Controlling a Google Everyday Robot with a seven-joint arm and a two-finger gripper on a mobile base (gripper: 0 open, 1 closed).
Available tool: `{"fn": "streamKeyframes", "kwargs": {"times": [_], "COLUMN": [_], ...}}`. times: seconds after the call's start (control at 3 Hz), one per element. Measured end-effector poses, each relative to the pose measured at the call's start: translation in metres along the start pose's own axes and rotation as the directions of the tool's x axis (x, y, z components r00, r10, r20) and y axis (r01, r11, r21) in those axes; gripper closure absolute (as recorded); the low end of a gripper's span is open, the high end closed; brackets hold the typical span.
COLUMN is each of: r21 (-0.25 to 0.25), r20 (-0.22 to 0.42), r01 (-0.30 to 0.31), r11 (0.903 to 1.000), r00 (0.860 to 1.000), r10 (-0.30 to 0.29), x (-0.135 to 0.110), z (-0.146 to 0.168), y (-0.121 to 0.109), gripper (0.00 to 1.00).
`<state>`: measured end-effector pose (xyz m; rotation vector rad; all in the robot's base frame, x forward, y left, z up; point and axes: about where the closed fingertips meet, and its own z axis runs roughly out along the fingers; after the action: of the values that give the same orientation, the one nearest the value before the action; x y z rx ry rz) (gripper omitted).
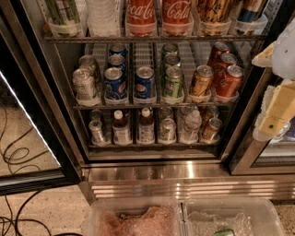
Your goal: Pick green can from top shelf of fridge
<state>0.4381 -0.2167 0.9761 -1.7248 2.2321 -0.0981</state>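
1. The green can (64, 14), an aluminium drink can with pale green and white streaked sides, stands upright at the far left end of the top shelf (152, 39), a thin dark wire rack. Its lid is cut off by the upper edge of the view.
2. Its foot sits in a clear plastic lane tray (64, 31), with a white container (103, 16) just beside it on the right.
3. Further right on the same rack stand two red Coca-Cola cans (141, 16), then a gold-and-black can (214, 13).
4. The rack below carries silver cans (85, 83) at the left, then blue Pepsi cans (115, 82), darker green cans (173, 80) and orange-brown cans (201, 82).
5. The lowest rack holds small white-capped bottles (120, 129) among more cans.
6. All this stands in the fridge (152, 173), a tall black-framed display cooler with a ribbed stainless steel base. Its glass door (27, 138) is open at the left.
7. The gripper (275, 103), pale yellow and white, hangs at the right edge of the view, level with the middle rack and well apart from the green can. It is open; it holds nothing that can be seen.
8. Before the base lie two clear plastic bins (133, 203) side by side, and black cables (14, 156) trail over the speckled floor at the left.
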Motion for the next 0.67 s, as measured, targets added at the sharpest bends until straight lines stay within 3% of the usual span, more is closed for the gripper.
{"fn": "streamKeyframes", "kwargs": {"times": [0.67], "r21": [0.02], "r20": [0.019], "r01": [-0.004], "r11": [0.9998], "r00": [1.0], "r10": [0.003], "x": [-0.0028], "z": [-0.0018], "y": [-0.0012], "gripper": [0.0]}}
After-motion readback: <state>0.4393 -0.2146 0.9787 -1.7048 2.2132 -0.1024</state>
